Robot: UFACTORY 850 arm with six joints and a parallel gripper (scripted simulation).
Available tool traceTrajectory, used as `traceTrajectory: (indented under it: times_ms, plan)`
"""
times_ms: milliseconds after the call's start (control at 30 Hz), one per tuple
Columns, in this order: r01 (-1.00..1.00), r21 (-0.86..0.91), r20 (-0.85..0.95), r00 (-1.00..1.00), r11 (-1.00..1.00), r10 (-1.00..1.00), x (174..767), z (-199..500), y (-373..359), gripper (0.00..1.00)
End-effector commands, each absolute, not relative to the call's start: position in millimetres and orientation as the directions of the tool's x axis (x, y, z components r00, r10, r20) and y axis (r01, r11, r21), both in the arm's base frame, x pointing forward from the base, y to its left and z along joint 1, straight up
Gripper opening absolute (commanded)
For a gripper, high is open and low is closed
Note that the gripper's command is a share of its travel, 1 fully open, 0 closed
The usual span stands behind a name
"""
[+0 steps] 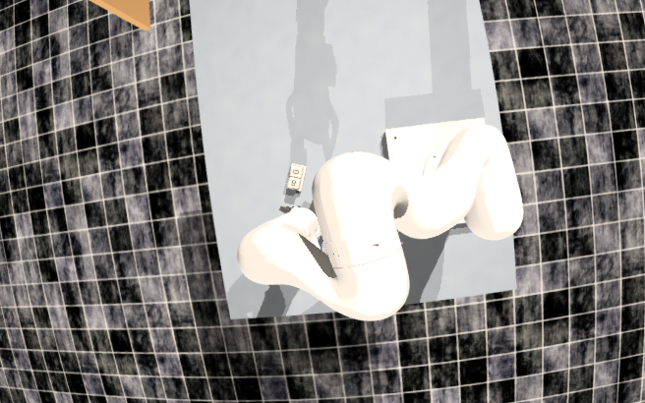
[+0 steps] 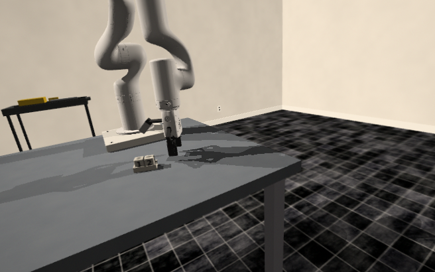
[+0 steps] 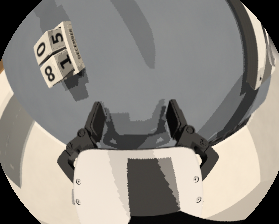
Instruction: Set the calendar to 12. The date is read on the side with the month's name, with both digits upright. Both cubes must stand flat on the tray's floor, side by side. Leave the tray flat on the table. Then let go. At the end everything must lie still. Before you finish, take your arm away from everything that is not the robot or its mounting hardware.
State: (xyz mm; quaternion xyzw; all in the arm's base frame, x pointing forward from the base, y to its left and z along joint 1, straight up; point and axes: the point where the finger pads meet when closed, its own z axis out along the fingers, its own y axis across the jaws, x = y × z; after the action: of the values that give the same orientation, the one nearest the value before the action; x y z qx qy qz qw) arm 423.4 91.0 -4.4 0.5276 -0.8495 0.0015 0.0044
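Flanking cubes (image 2: 144, 162): open hand (image 2: 172, 150), arm base (image 2: 129, 138).

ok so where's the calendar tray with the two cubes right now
In the exterior view the calendar tray sits on the grey table, just left of the open claw and apart from it, in front of the robot's base plate.

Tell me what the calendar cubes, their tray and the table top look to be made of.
Cubes: pale beige, matte, dark printed digits; probably wood or plastic. Tray: same pale matte look, likely the same material. Table top: smooth grey, faint sheen with soft shadows; perhaps painted metal or laminate.
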Motion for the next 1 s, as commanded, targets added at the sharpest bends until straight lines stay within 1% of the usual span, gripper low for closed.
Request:
traceTrajectory:
  times_ms: [0,467,967]
  plan:
    - [-0.896,0.001,0.008,-0.443,0.443,-0.896,424,-4,91,1.00]
    - [-0.896,0.001,0.008,-0.443,0.443,-0.896,424,-3,91,1.00]
    - [-0.896,0.001,0.008,-0.443,0.443,-0.896,424,31,91,1.00]
